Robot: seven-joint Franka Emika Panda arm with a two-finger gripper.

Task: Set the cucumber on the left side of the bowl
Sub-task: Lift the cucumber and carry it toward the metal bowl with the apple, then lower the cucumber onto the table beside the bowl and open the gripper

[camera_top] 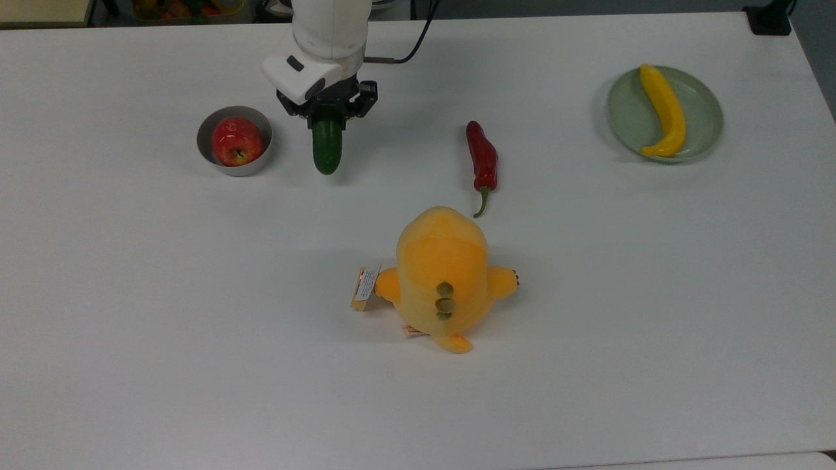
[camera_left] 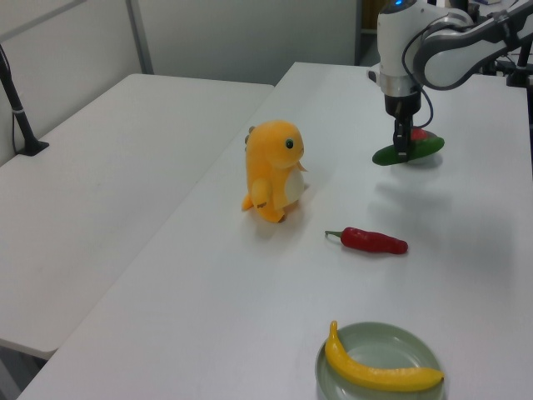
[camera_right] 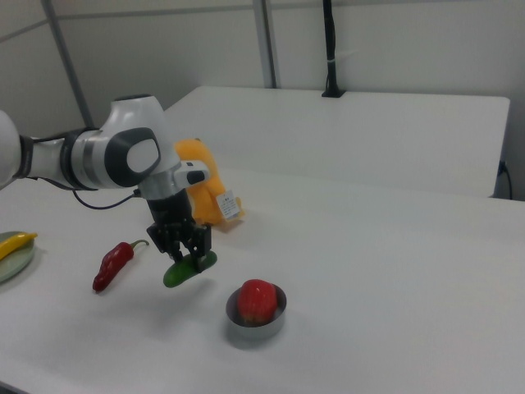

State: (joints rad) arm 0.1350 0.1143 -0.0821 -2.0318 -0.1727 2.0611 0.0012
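The dark green cucumber (camera_top: 326,147) hangs in my gripper (camera_top: 326,116), whose fingers are shut around its middle, a little above the table. In the top view it sits just right of the grey metal bowl (camera_top: 208,128), which holds a red apple (camera_top: 236,141). In the left view the cucumber (camera_left: 408,151) hangs in front of the bowl (camera_left: 426,158), held by the gripper (camera_left: 403,143). From the right view, the cucumber (camera_right: 189,269) is to the left of the bowl (camera_right: 256,322), under the gripper (camera_right: 185,254).
A red chili (camera_top: 482,161) lies right of the cucumber in the top view. A yellow plush toy (camera_top: 443,275) stands nearer the table's front. A pale green plate (camera_top: 704,117) with a yellow curved fruit (camera_top: 666,111) is at the top view's far right.
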